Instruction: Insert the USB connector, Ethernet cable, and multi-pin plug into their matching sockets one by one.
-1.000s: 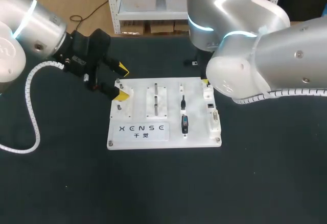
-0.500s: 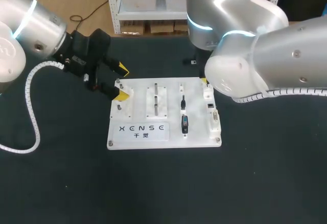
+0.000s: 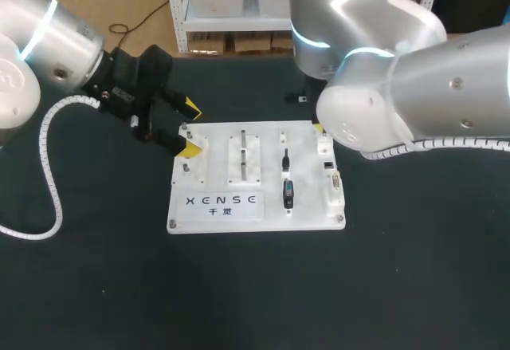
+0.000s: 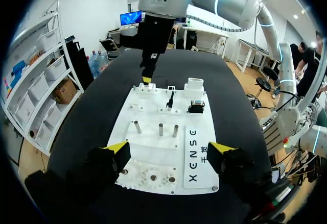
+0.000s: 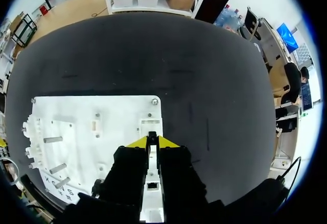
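Observation:
A white socket board point(image 3: 215, 210) lies mid-table. Two dark plugs rest in holders on it, a slim one point(image 3: 285, 159) and a blockier one point(image 3: 288, 194). Sockets point(image 3: 331, 173) line the board's right strip. My right gripper point(image 3: 319, 128) hovers over the board's far right corner; in its wrist view the yellow tips point(image 5: 152, 141) stand almost together on a thin dark connector point(image 5: 152, 134), of which kind I cannot tell. My left gripper point(image 3: 190, 129) is open at the board's left end, its tips point(image 4: 118, 147) spread wide over the board point(image 4: 153, 147).
Metal pegs point(image 4: 160, 130) and small gears point(image 4: 153, 175) stand on the board's left part. The small dark shape behind the board is part of my right gripper. My right arm's bulky elbow point(image 3: 414, 87) hangs over the table's right side.
My right arm has crept slightly to the left above the board's far right corner. The left arm and the plugs on the board have stayed put.

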Robot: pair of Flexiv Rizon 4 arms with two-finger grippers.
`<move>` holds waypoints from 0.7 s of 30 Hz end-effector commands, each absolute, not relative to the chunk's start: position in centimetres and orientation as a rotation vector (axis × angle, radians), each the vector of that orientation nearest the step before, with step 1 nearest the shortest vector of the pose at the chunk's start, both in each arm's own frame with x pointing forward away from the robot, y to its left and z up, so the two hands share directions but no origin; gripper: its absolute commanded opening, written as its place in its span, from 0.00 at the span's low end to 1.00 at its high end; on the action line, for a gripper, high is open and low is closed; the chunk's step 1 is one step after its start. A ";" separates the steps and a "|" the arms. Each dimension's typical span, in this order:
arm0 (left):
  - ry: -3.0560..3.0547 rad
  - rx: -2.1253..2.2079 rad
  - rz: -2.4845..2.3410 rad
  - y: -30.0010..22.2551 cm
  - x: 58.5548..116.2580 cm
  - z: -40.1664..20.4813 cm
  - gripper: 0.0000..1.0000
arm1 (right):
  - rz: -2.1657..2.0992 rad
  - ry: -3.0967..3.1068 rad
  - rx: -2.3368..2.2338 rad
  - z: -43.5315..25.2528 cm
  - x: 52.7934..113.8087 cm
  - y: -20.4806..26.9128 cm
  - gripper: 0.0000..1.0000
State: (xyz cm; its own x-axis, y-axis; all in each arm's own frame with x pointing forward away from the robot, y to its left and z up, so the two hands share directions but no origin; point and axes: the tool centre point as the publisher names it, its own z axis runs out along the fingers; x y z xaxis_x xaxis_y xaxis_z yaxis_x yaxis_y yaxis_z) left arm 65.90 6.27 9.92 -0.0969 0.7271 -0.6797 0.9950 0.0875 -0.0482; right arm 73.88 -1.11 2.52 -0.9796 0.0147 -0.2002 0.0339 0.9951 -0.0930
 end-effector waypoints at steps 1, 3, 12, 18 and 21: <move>1.883 1.694 -0.716 6.2 66.0 9.9 1.00 | -0.153 2.944 0.038 1.6 74.1 -1.1 0.00; 1.883 1.694 -0.716 6.2 66.0 9.9 1.00 | -0.153 2.949 0.042 1.2 74.1 -1.1 0.00; 1.883 1.694 -0.716 6.2 66.0 9.9 1.00 | -0.136 2.957 0.035 1.1 73.8 -0.6 0.00; 1.883 1.694 -0.716 6.2 66.0 9.9 1.00 | -0.149 2.887 -0.021 4.2 73.7 -0.6 1.00; 1.883 1.694 -0.716 6.2 66.0 9.9 1.00 | -0.165 2.847 -0.053 5.8 73.4 -0.2 1.00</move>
State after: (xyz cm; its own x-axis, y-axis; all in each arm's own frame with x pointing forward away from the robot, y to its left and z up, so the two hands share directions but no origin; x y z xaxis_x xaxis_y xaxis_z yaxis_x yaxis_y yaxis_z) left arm 65.90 6.27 9.92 -0.0968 0.7271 -0.6797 0.9950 0.0875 -0.0482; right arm 74.98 -0.03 4.39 -0.9678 -0.0481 -0.2473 -0.0196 0.9930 -0.1165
